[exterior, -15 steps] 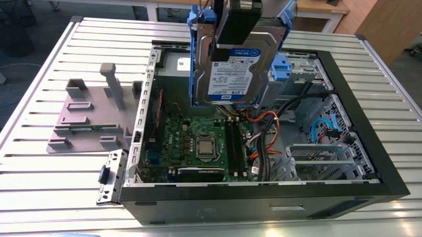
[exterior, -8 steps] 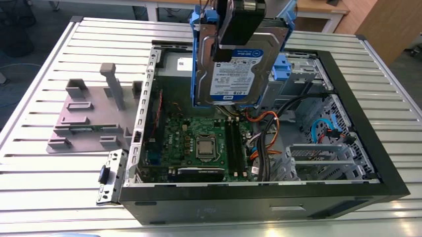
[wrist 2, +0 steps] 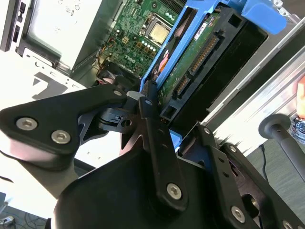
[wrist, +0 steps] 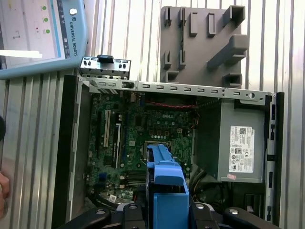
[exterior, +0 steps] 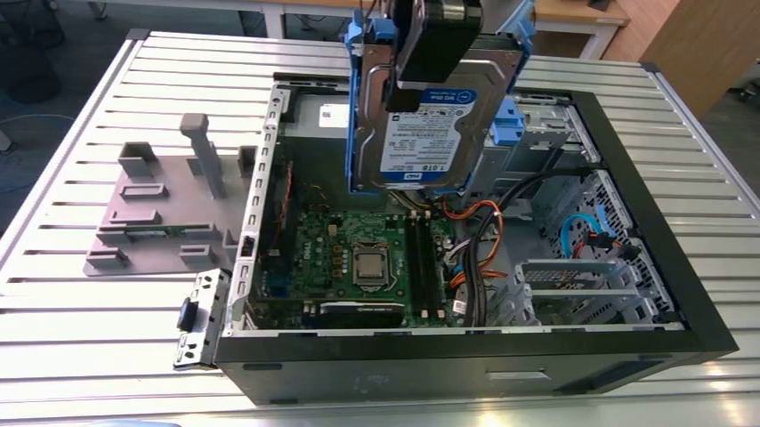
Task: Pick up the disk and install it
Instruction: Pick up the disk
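Above the open black computer case [exterior: 665, 294] on the slatted metal tabletop [exterior: 155, 80], the black gripper [exterior: 433, 44] hangs clamped on the silver blue-bracketed disk [exterior: 433, 124], which should stay square to its bay

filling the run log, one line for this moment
gripper: shut on disk | disk: held on edge above open computer case | install: not yet seated
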### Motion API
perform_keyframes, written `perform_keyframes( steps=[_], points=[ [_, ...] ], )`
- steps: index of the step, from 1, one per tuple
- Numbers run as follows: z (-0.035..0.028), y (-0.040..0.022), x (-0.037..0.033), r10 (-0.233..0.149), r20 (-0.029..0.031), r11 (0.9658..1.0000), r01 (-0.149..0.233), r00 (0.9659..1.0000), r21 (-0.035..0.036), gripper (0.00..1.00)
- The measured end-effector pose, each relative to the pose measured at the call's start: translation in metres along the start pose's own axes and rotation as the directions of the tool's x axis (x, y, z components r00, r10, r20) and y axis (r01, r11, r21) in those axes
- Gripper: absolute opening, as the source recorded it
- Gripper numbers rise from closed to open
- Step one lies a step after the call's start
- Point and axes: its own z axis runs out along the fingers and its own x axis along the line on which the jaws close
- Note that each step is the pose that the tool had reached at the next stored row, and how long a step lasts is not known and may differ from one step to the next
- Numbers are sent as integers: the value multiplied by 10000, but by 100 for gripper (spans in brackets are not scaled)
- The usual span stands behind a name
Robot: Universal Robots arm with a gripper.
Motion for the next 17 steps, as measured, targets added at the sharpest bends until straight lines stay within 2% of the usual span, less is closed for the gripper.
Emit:
perform_keyframes(
  steps=[17],
  points=[
    [0, -31, 10, 0, -1, 10000, 0, 10000, 0, 37]
  ],
)
